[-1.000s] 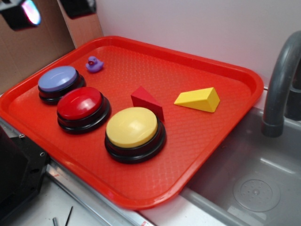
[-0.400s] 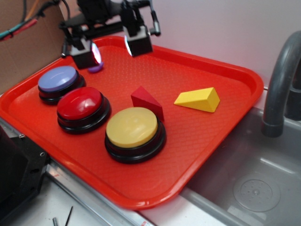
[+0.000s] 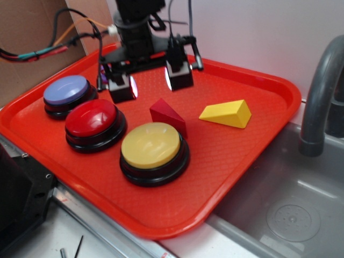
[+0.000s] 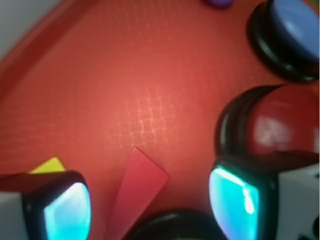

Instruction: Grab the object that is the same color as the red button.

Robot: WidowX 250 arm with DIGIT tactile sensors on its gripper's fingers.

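The small dark red wedge object [image 3: 167,116] lies on the red tray [image 3: 258,134] between the red button [image 3: 92,119] and a yellow wedge. My gripper [image 3: 151,81] hovers open just behind and above the wedge, one finger on each side, with nothing between them. In the wrist view the wedge [image 4: 135,192] lies between my two glowing pads [image 4: 67,212], and the red button [image 4: 272,127] shows at the right. My gripper [image 4: 150,207] touches nothing.
A yellow-domed button [image 3: 153,150] stands right in front of the wedge. A blue-domed button [image 3: 67,94] sits at the left, a yellow wedge [image 3: 227,113] at the right. A purple duck [image 4: 217,2] is far back. A grey faucet [image 3: 320,97] and sink [image 3: 285,209] lie to the right.
My gripper has come in from the upper left and moved right and toward the front, from over the purple duck to just behind the red wedge. The objects have not moved.
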